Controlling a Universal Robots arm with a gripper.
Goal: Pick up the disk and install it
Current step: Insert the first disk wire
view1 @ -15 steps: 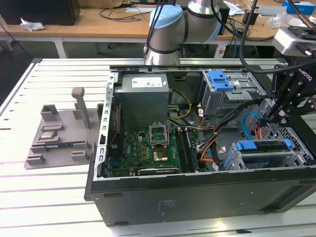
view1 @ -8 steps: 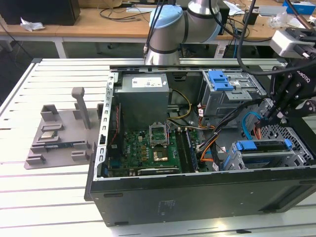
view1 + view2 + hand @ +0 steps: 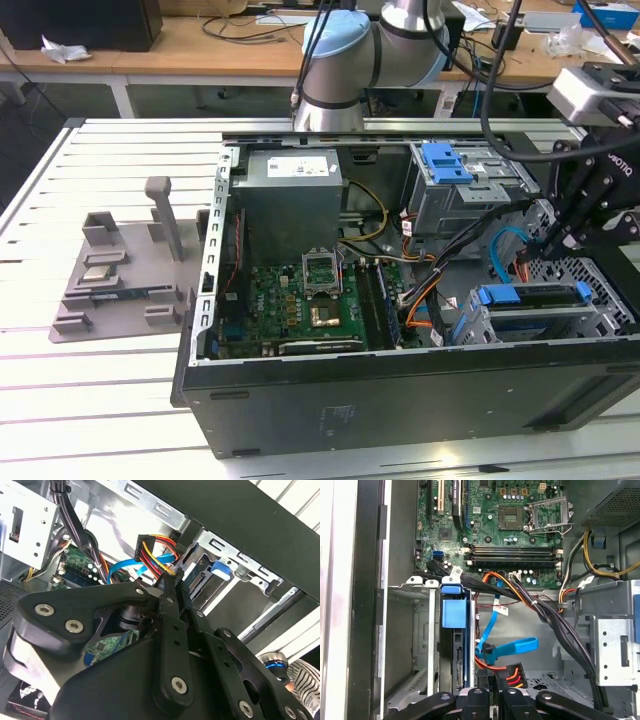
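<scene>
The fingers [image 3: 492, 687] are matte black, as are the linkage plates behind them, studded with silver screw heads. Just beside the fingers a black connector carries red, yellow, orange and black wires [image 3: 512, 676], and a bright blue flat cable [image 3: 512, 646] crosses near them. To one side of the fingers sits the disk [image 3: 455, 645], dark along its edge with blue plastic rails and a blue tab, inside a silver-grey drive cage [image 3: 422, 630]. Further from the fingers lies the green motherboard [image 3: 495, 520] with black slots and a silvery socket frame. The computer case [image 3: 400, 395] is black outside, and the worktop [image 3: 90, 400] is pale grey, ribbed in parallel stripes.
</scene>
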